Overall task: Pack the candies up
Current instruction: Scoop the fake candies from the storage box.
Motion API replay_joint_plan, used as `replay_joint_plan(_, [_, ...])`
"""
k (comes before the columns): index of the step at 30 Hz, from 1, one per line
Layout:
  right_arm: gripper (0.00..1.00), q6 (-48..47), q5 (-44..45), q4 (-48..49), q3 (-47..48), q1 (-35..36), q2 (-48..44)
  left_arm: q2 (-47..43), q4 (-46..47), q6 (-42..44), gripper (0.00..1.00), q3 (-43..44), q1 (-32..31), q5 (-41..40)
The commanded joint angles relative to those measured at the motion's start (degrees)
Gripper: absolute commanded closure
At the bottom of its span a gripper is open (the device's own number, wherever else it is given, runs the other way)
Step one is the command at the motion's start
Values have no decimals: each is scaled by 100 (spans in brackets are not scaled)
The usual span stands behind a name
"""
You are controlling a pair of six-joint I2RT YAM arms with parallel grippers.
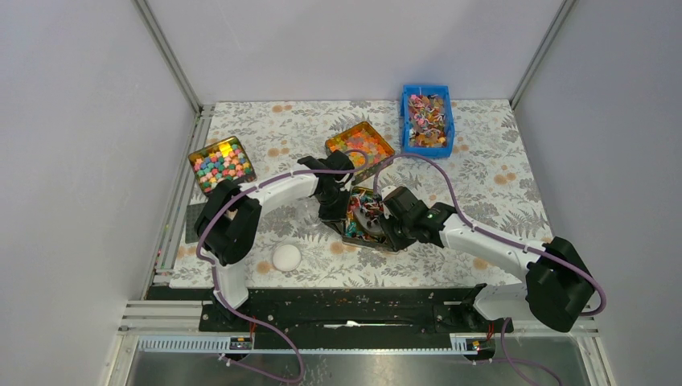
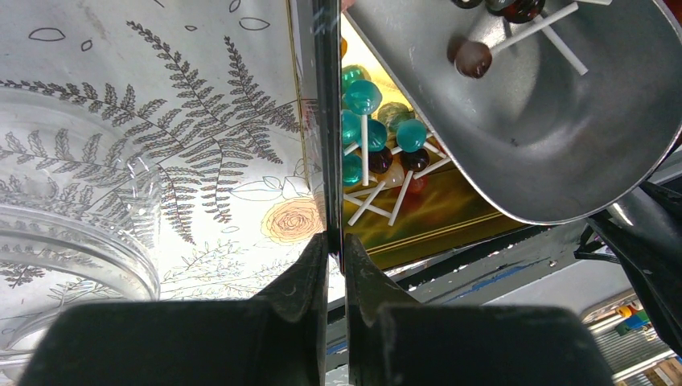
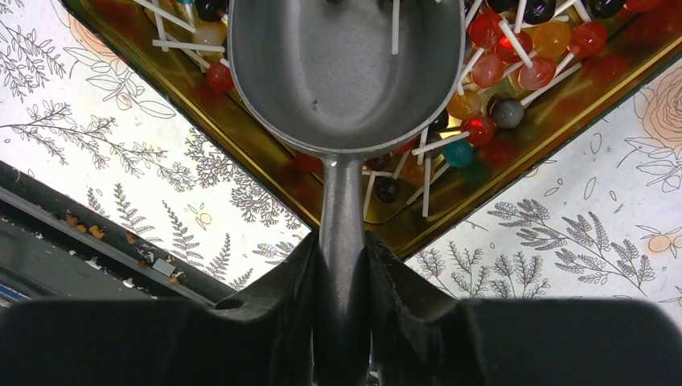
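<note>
The candies are small round sweets on thin pale sticks, in red, orange, teal and dark colours. Many fill the blue bin (image 1: 426, 121) at the back right. More lie in a gold tin (image 1: 358, 229) at the table's middle, seen in the right wrist view (image 3: 499, 72). My left gripper (image 2: 336, 245) is shut on the tin's thin side wall (image 2: 326, 121). My right gripper (image 3: 342, 249) is shut on the handle of a metal scoop (image 3: 346, 64), whose bowl hangs over the tin. A few candies (image 2: 474, 55) lie in the scoop's bowl (image 2: 555, 129).
A tin of pink-blue-yellow cube sweets (image 1: 222, 163) stands at the left. A tin of orange-yellow pieces (image 1: 359, 146) stands behind the middle tin. A white round object (image 1: 285, 257) lies near the front left. A clear glass bowl (image 2: 72, 241) sits left of the held tin.
</note>
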Motion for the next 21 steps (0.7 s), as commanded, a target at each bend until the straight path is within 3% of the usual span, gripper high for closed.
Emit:
replay_joint_plan(1, [100, -110, 206, 766, -34, 43, 68, -105, 102, -68, 100, 231, 4, 519])
replay_joint_plan(15, [100, -32, 831, 1701, -366, 43, 4, -204, 168, -179, 100, 174, 133, 565])
replay_joint_plan(21, [100, -61, 690, 1826, -390, 47, -3, -241, 156, -179, 100, 152, 167, 539])
